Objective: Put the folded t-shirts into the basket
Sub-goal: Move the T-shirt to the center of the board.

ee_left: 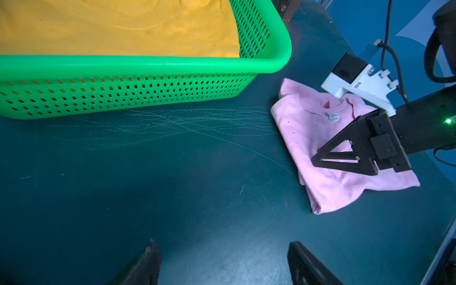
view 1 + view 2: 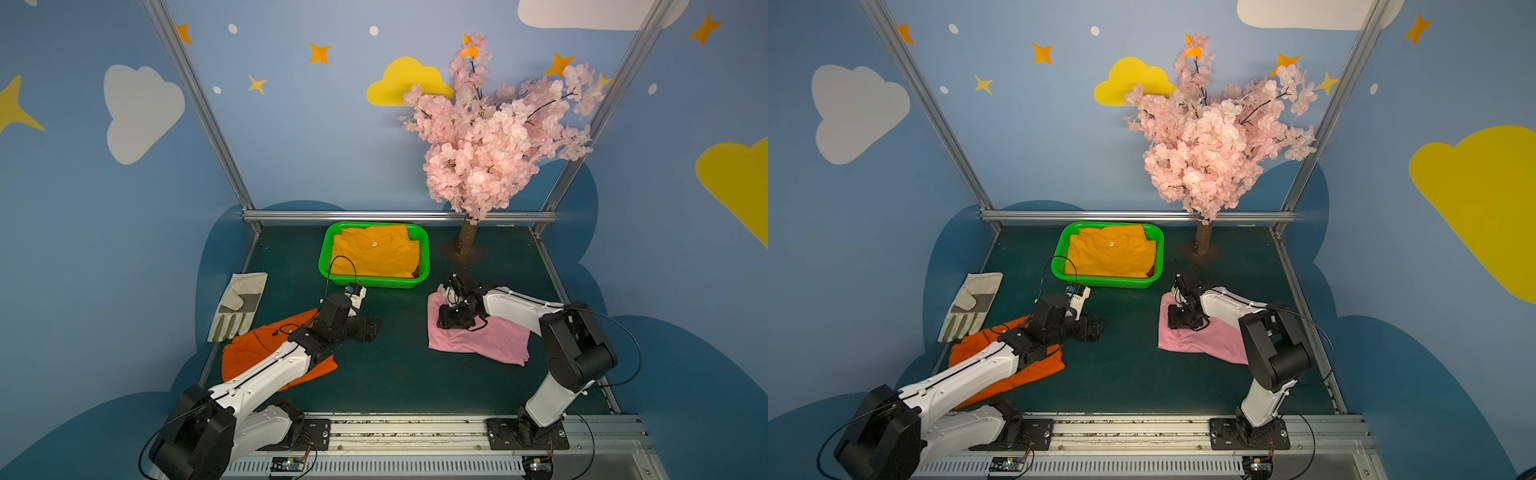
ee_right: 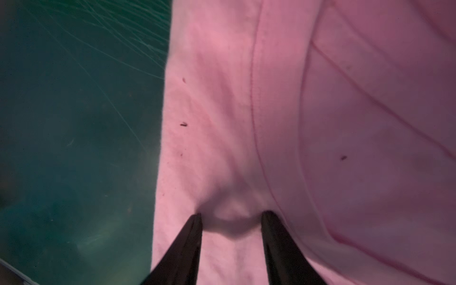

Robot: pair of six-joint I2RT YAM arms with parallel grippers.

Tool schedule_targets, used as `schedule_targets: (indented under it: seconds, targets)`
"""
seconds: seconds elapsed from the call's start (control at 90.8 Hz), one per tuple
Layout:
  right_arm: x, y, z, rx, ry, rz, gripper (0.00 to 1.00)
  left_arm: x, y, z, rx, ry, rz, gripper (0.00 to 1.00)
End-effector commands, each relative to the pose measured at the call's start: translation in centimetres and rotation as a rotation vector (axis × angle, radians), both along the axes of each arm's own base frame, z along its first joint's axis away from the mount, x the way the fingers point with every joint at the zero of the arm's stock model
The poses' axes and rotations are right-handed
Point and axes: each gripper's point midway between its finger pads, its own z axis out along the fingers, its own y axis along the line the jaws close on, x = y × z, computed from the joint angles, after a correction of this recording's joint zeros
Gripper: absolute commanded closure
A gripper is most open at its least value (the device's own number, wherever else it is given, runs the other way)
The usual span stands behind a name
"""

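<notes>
Basket [image 2: 423,243]: yellow shirt [image 2: 374,257] in. Pink shirt [image 2: 486,340], orange shirt [image 2: 249,353]: left on bench [image 2: 399,365]. Right tool [image 3: 230,217] half-closed, bunching pink cloth; left tool [image 1: 222,261] spread, empty.

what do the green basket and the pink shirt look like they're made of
The basket looks like moulded plastic: a smooth, slightly glossy rim and side walls pierced with even rows of slots. The pink t-shirt looks like soft matte knit cloth, probably cotton: a stitched seam shows, and it puckers between the right gripper fingertips.
</notes>
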Motion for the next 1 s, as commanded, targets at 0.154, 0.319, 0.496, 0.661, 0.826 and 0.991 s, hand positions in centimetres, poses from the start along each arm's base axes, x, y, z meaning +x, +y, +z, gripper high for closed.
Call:
schedule_targets:
  seconds: [0.154,0.319,0.496,0.661,0.826,0.991]
  targets:
    - [-4.8,4.9,-1.1,0.097,0.032,0.053,0.63,0.3,0.3,-1.3,-0.025,0.015,0.037,0.11]
    - [-8.2,12.3,1.4,0.237,0.005,0.158,0.65,0.4,0.8,-2.5,-0.023,0.055,0.065,0.12]
    - [-9.6,16.6,5.4,0.352,-0.036,0.234,0.64,0.1,0.9,-3.3,-0.027,0.094,0.073,0.11]
    - [-6.7,13.1,7.2,0.314,-0.103,0.186,0.55,-0.4,0.5,-4.8,-0.02,0.141,0.053,0.12]
    - [-2.2,5.7,6.9,0.202,-0.15,0.053,0.42,-0.7,-1.3,-5.7,-0.02,0.169,-0.009,0.12]
    - [1.6,-1.8,6.1,0.102,-0.163,-0.107,0.29,-0.6,-2.9,-6.7,-0.025,0.195,-0.043,0.13]
